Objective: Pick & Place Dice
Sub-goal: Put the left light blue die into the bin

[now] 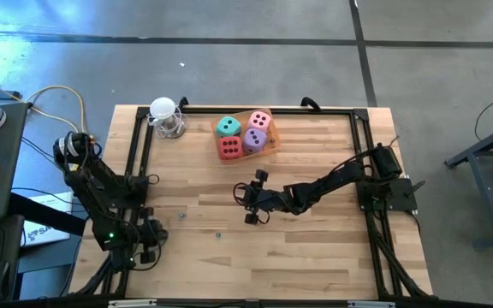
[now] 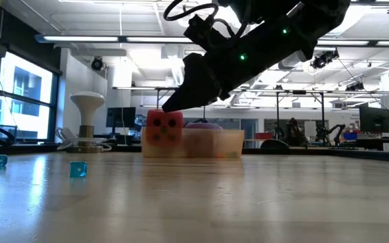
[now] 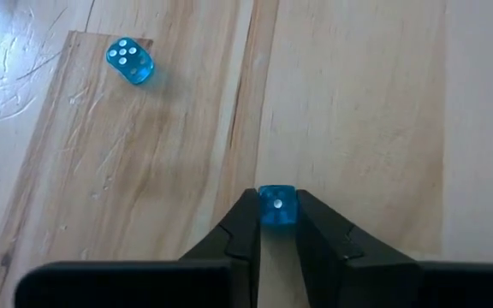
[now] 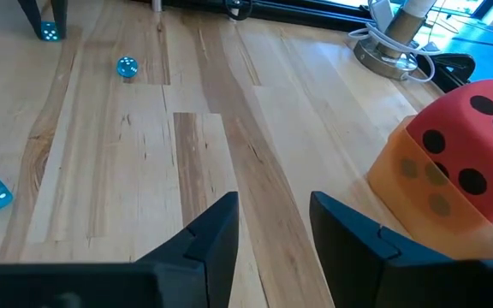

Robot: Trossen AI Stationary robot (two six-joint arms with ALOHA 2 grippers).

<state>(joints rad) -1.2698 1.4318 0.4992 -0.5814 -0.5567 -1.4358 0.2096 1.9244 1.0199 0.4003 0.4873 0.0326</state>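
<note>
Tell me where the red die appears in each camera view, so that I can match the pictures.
High view: the red die sits in the translucent tray, at the lower left of the group.
Low view: left of centre, at the tray's left end.
Left wrist view: not in it.
Right wrist view: at the right edge, behind the tray wall.
Shared landmark: the tray, in three views.

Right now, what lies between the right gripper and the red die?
Bare table, then the translucent tub wall before the red die, shown in the right wrist view past the right gripper.
</note>
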